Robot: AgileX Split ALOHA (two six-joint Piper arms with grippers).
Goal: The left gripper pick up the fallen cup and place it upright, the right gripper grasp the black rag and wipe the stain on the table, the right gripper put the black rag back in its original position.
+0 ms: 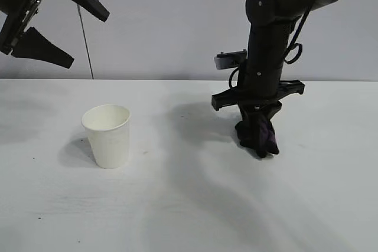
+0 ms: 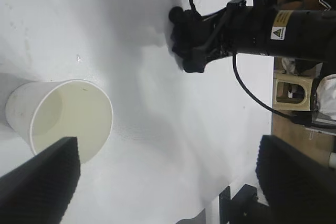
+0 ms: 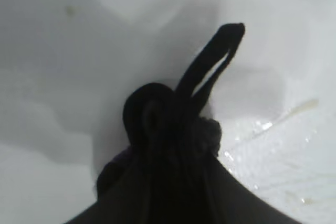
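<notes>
The white surface [image 1: 189, 216] comes first, wide and bare near me. On it, over to the left, the cup [image 1: 107, 135] stands up straight with its open mouth on top. High above it hangs the left hand [image 1: 50, 25], and its two pointed fingers are spread wide with nothing between them. It is well away from the cup. On the other side the right hand [image 1: 258, 112] points down at the surface and pinches the black rag [image 1: 258, 135]. The rag hangs in a bunch under the fingers, and its bottom edge looks like it touches the surface. I cannot see a yellow-brown stain in the wide view, only some wet shine and a yellow-brown streak near the rag in the right hand's own view. I think the wiping is mostly done, and the rag must go back to its place next. The rag could slip out if the pinch is only on a thin fold. It could also drag and smear wet marks if it moves too low.
</notes>
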